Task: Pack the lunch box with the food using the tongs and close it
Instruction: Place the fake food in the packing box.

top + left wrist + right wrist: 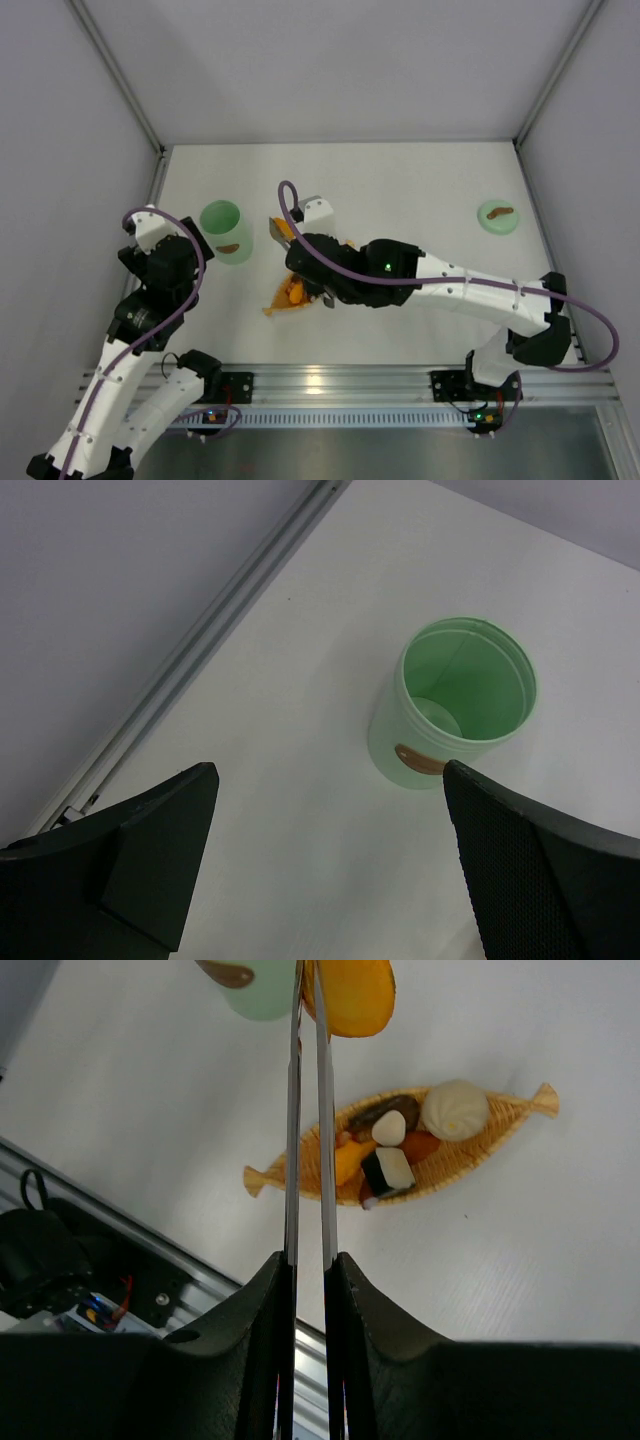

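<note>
Our right hand squeezes the tongs, which pinch an orange food piece. Our left hand is spread wide.

A white tabletop is seen, enclosed by pale walls at the left, right and far sides, and bounded at the near edge by an aluminium rail. A mint-green tub is stood upright and open on the left part, with a brown mark on its side. An orange leaf-shaped tray is laid near the middle, apart from the tub. A round lid with a brown handle is laid well apart, at the far right.
</note>
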